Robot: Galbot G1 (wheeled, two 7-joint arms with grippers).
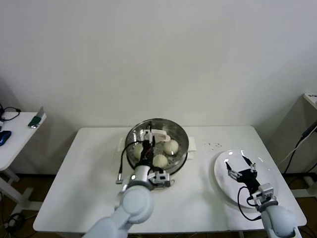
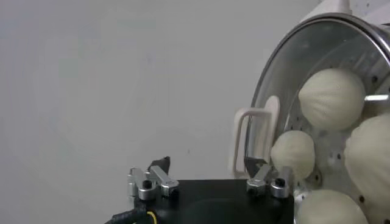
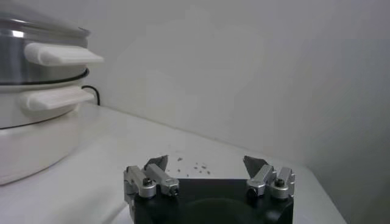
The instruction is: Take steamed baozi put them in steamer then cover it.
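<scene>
Four cream-white round steamed baozi (image 1: 159, 160) sit in the shiny steel steamer (image 1: 182, 135) near the worktop's (image 1: 79, 173) far edge, glass lid (image 2: 286, 79) on; left hand (image 1: 147, 145) spread above, right hand (image 1: 241, 165) spread over the white plate (image 1: 270, 171).

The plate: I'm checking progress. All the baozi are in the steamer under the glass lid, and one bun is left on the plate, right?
No. The head view shows the plate bare; only the right gripper hovers over it. The rest stands.

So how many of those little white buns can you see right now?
4 baozi, all under the steamer's glass lid: one at its left, one front, one right, one clear only from the left wrist.
</scene>
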